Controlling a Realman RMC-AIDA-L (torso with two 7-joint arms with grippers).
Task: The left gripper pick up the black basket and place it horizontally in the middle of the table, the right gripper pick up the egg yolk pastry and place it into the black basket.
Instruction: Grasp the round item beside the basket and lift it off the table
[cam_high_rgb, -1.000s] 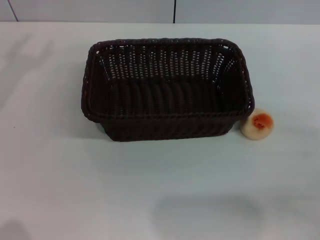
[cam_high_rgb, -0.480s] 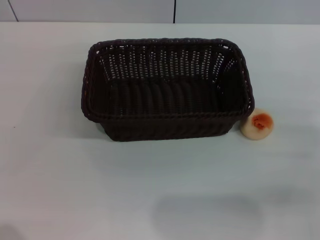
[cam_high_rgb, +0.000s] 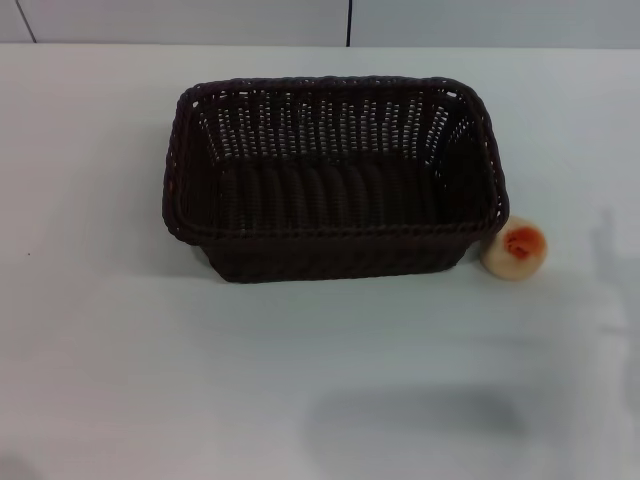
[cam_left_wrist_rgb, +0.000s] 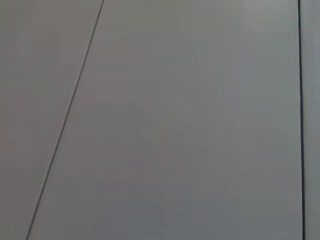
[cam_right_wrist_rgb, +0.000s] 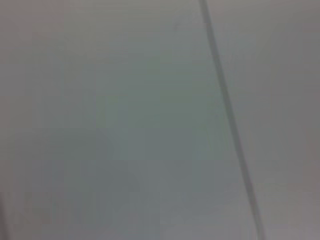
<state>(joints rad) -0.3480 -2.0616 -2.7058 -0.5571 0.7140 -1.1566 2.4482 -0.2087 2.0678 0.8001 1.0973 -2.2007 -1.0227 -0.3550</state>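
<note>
Head view: basket (cam_high_rgb: 335, 180) sits upright at frame centre on the table (cam_high_rgb: 120, 380), long axis running left-right, opening up, empty. Pastry (cam_high_rgb: 514, 249) rests on the table at the basket's lower right corner, just beside the rim, yolk patch up; touching or a hair apart, cannot tell.

Neither gripper shows in any view. Both wrist views give only plain grey panels with a thin seam line. Jaw state of left and right: cannot tell, out of sight.

Judgement: the basket already lies horizontal and about mid-table, so the step in hand looks like the pastry pick by the right gripper.

Doing it well:
- Come down from above, jaws spread wider than the ball.
- Set the fingers along the near-far line, so none wedges between pastry and wicker.
- Close gently; it is likely soft and round, may squash or roll.
- Lift above the rim before crossing left, then release low over the basket floor.

Edges and room: open table to the right of and below the pastry in frame, so approach from there. Basket wall crowds its left side. Wide clear table across the lower frame; the table's far edge runs along the top, behind the basket.
</note>
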